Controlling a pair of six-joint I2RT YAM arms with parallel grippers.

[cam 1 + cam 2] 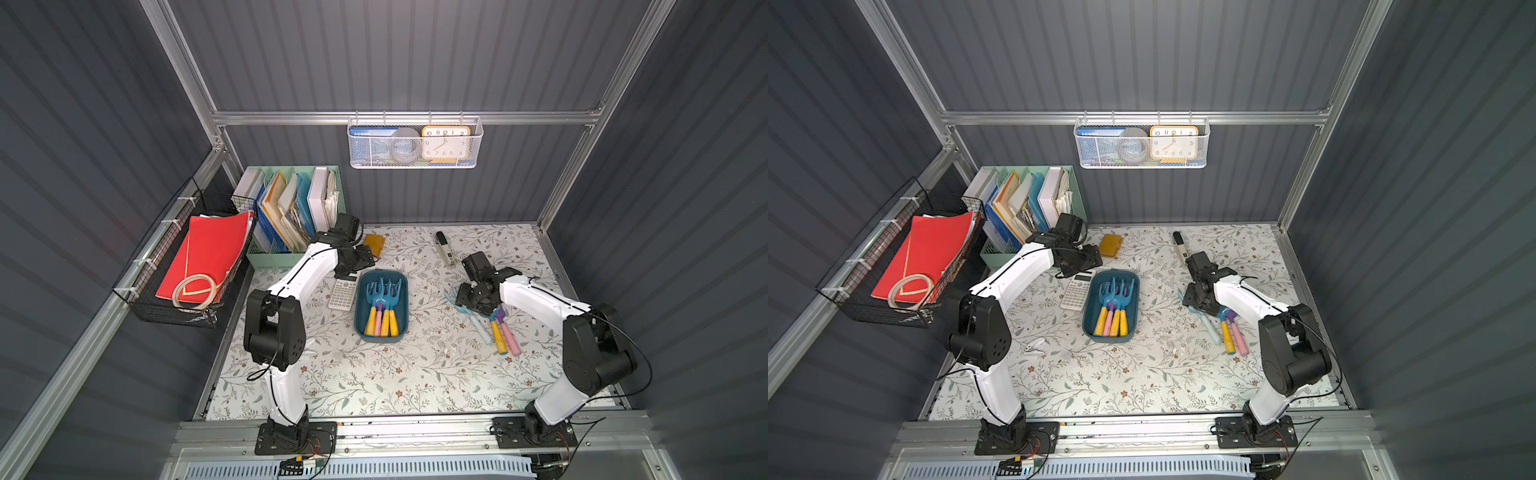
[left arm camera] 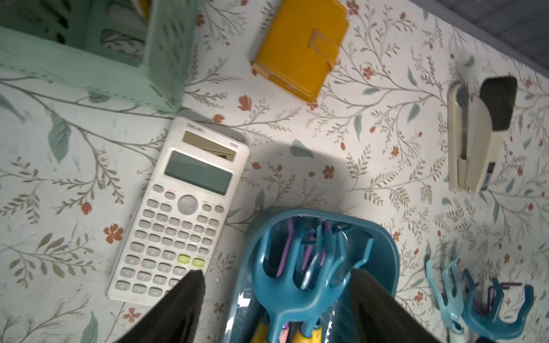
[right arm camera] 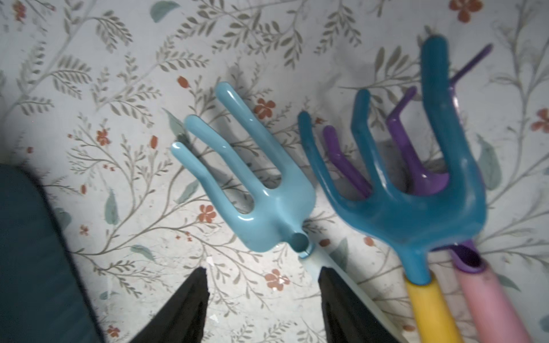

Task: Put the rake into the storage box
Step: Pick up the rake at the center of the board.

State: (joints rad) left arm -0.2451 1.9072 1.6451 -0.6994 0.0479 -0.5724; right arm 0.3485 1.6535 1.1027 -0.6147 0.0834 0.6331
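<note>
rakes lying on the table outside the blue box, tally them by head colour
light blue rake: 1
dark blue rake: 1
purple rake: 1
total: 3

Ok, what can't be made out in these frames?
- Exact rake count in the storage box: both top views, handles overlap.
- Loose rakes' heads: both top views, right arm covers them.
- Pale rake's handle: right wrist view, mostly behind a jaw.
- Wall basket contents: mesh, too small.
</note>
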